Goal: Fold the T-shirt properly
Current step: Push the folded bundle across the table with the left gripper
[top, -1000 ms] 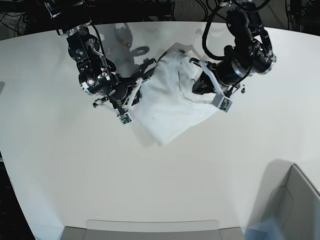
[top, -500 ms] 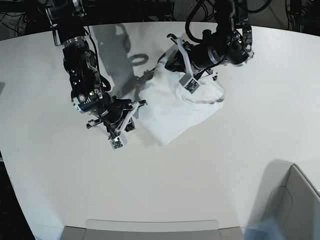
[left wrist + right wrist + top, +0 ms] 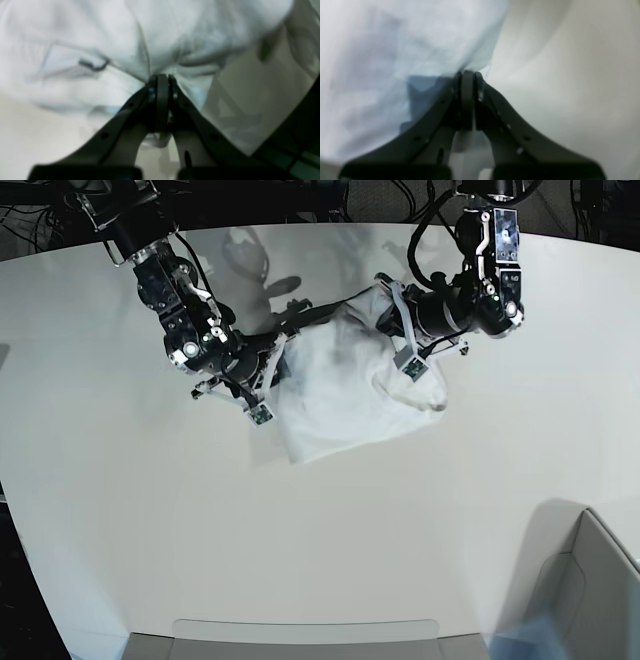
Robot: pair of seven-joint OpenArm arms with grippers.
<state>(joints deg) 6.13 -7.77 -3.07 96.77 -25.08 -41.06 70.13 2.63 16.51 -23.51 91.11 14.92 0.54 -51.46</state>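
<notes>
The white T-shirt lies bunched and wrinkled on the far middle of the table, its upper edge lifted between the two arms. In the base view my left gripper is at the shirt's upper right corner. In the left wrist view that gripper is shut on a pinched fold of T-shirt. My right gripper is at the shirt's left edge. The right wrist view shows it shut on the hem of the T-shirt, with bare tabletop to its right.
The pale table stretches toward the front. A grey bin stands at the front right corner, and a flat grey tray lies along the front edge. Dark cables and frame run behind the table's far edge.
Both arms have swung while holding the cloth: the right arm is back almost where it was and the left arm moved lower. The shirt's lower corner shifted slightly left.
</notes>
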